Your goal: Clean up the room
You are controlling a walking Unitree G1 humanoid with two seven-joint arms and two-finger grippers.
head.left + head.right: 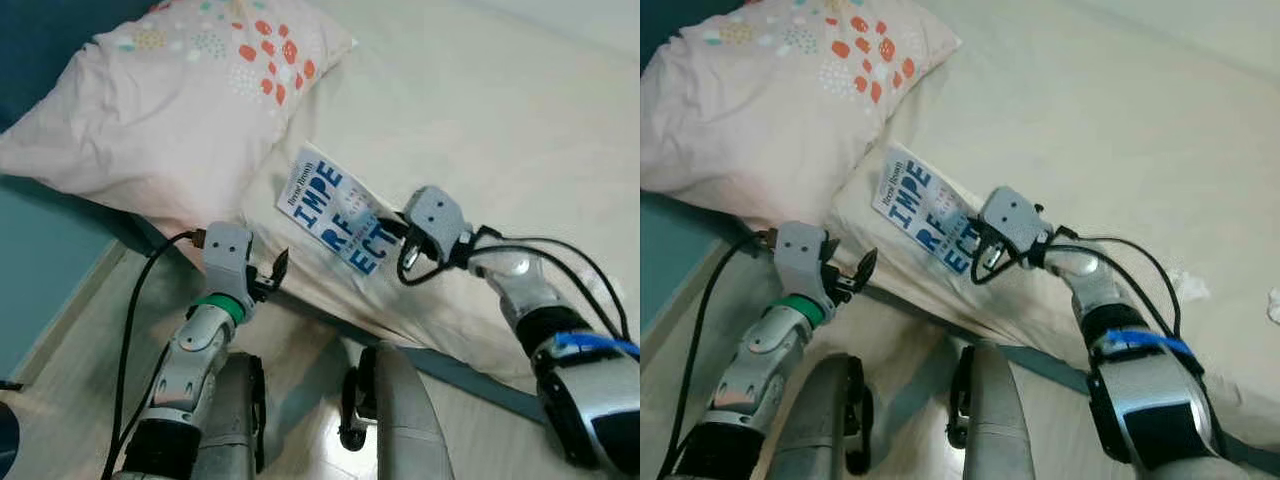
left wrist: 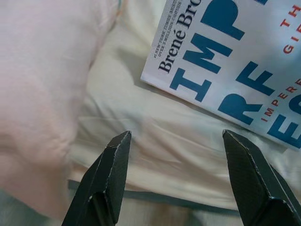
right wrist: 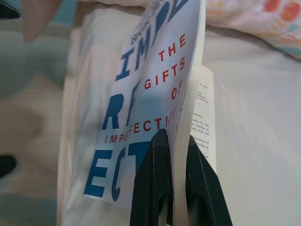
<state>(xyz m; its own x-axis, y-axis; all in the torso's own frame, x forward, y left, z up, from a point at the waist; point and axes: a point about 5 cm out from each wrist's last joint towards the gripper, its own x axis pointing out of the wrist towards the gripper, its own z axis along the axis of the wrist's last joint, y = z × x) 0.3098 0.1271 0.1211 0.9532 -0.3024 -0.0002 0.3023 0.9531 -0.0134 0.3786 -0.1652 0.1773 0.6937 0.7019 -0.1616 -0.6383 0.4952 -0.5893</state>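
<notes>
- Nearest the robot, its two grey legs (image 1: 395,415) stand on the pale wood floor (image 1: 300,350), hard against the edge of the bed (image 1: 500,120).
- The left hand (image 1: 272,275) hovers just off the mattress edge, its two black fingers (image 2: 110,176) spread wide with nothing between them, pointing at the cream sheet just short of the book.
- The right hand (image 1: 980,240) reaches over the bed from the other side; its fingers (image 3: 157,183) are pinched tight on the lower edge of the book's front cover, which is lifted off the printed pages.
- The book (image 1: 335,215), a white paperback with big blue letters and smaller red ones, lies near the bed's edge, between the two hands.
- Farther up the bed, a pale pink pillow (image 1: 170,110) dotted with orange, teal and yellow rests beside the book's top corner and overhangs the mattress.
</notes>
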